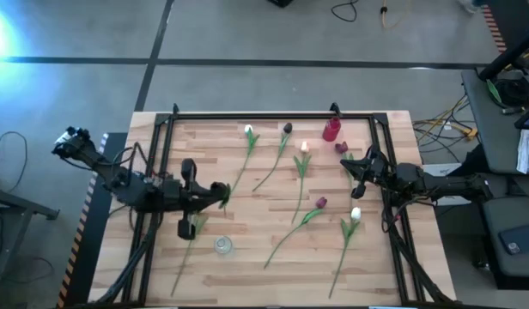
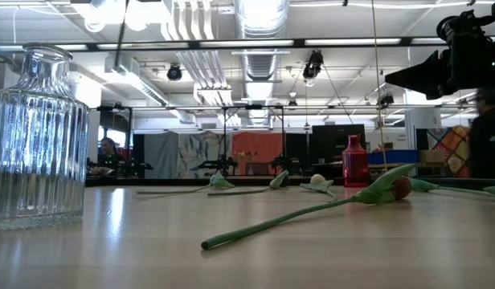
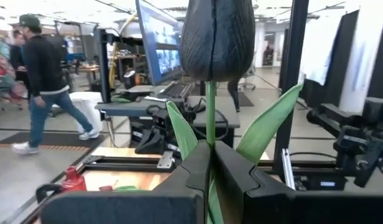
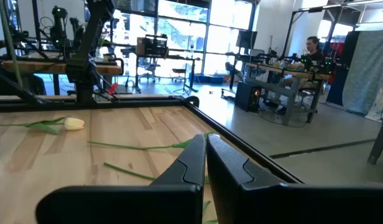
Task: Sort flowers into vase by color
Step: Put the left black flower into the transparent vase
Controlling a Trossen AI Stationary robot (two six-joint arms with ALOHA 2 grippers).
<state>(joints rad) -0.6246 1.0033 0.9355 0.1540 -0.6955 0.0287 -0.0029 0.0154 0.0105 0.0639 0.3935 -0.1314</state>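
My left gripper (image 1: 220,193) (image 3: 210,146) is over the table's left half, shut on a dark-headed flower (image 3: 216,37) with two green leaves (image 1: 223,197). A long green stem (image 1: 183,262) runs from under it toward the near edge; I cannot tell whether it is the held flower's. A clear glass vase (image 1: 223,246) (image 2: 30,136) stands near the front. A red vase (image 1: 331,129) (image 2: 353,160) stands at the far edge. Several flowers lie flat on the table, white (image 1: 249,130), dark (image 1: 287,129), cream (image 1: 304,148) and maroon (image 1: 320,203) (image 2: 400,189). My right gripper (image 1: 361,167) (image 4: 205,155) waits shut at the right. My left gripper pinches the flower's thin stem (image 3: 210,127) between its two fingers, just below the head, where the leaves branch off. The fingers lie level and across the stem. In the wrist view the head stands above the fingers; the fingers hide the stem below them.
A black frame (image 1: 264,114) borders the table on its far, left and right sides. Another white flower (image 1: 354,215) and a maroon one (image 1: 342,148) lie close to my right gripper. People move in the room beyond the table.
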